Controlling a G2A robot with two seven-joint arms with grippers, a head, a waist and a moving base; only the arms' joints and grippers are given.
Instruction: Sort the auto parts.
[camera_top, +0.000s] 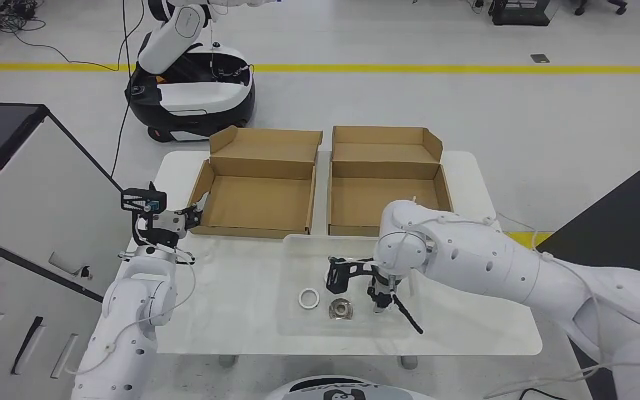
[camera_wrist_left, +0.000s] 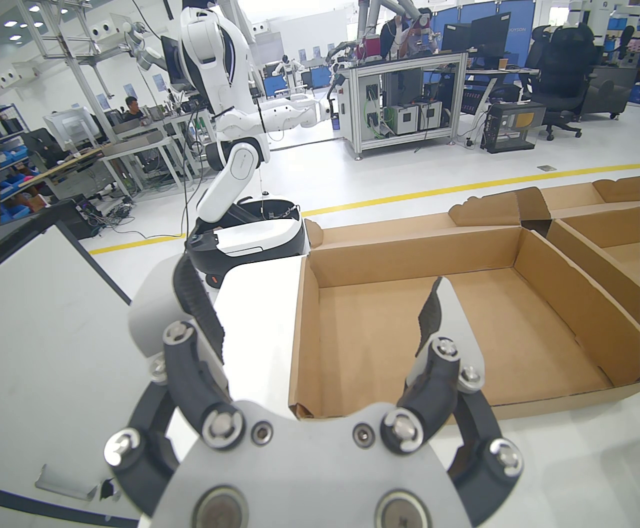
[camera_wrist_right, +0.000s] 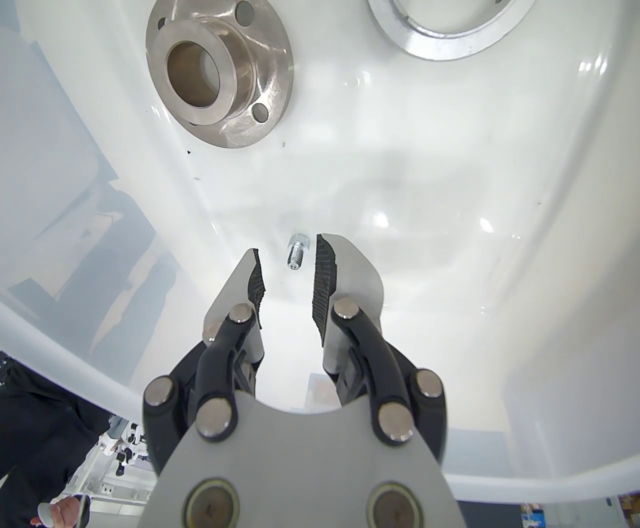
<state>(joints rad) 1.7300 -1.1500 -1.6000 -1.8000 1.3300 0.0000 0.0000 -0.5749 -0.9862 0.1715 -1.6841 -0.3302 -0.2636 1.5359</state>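
Note:
A clear plastic tray (camera_top: 300, 255) at the table's front holds a white ring (camera_top: 310, 297), a metal flange (camera_top: 341, 308) and a small silver bolt (camera_wrist_right: 296, 251). The flange (camera_wrist_right: 220, 70) with its bolt holes and the ring (camera_wrist_right: 450, 30) lie beyond the bolt in the right wrist view. My right gripper (camera_wrist_right: 289, 255) is open, low in the tray, its fingertips on either side of the bolt without closing on it. In the top view it (camera_top: 381, 298) sits just right of the flange. My left gripper (camera_wrist_left: 310, 305) is open and holds nothing, raised at the left cardboard box's (camera_wrist_left: 450, 320) outer edge.
Two open cardboard boxes (camera_top: 262, 190) (camera_top: 385, 185) stand side by side at the back of the white table (camera_top: 470, 330). A grey cabinet (camera_top: 40, 200) borders the table's left side. Another robot (camera_top: 190, 80) is parked behind the table.

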